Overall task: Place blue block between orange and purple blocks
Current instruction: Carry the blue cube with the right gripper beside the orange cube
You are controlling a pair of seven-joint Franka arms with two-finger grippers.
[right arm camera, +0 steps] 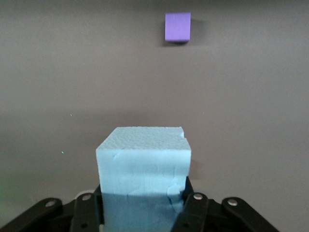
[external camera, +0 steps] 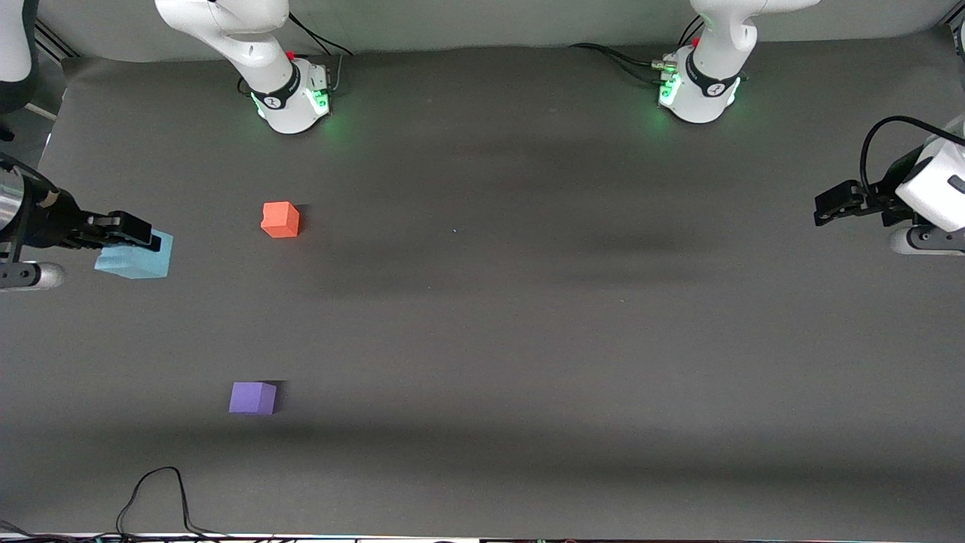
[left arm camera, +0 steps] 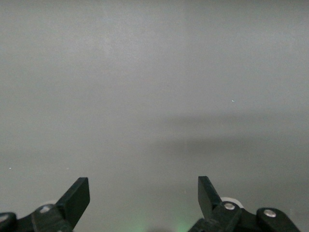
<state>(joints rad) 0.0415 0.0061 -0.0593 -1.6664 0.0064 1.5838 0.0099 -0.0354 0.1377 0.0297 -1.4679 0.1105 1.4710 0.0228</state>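
The purple block [external camera: 252, 397] sits nearest the camera, toward the right arm's end of the table, and the orange block [external camera: 280, 219] lies farther back, almost in line with it. The bare mat [external camera: 528, 317] between them is where I want the blue block [external camera: 136, 255]. I have that block clamped in the right gripper [external camera: 139, 240], held up over the mat's edge at the right arm's end, roughly abreast of the orange block. In the right wrist view the fingers [right arm camera: 195, 205] squeeze the block's lower sides and the purple block [right arm camera: 177, 27] shows ahead. So I judge the move is inward toward the table's middle and a little toward the camera, then down. The left gripper [external camera: 829, 207] waits spread wide at the other end, well away from everything; the right arm is clearly the nearer one.
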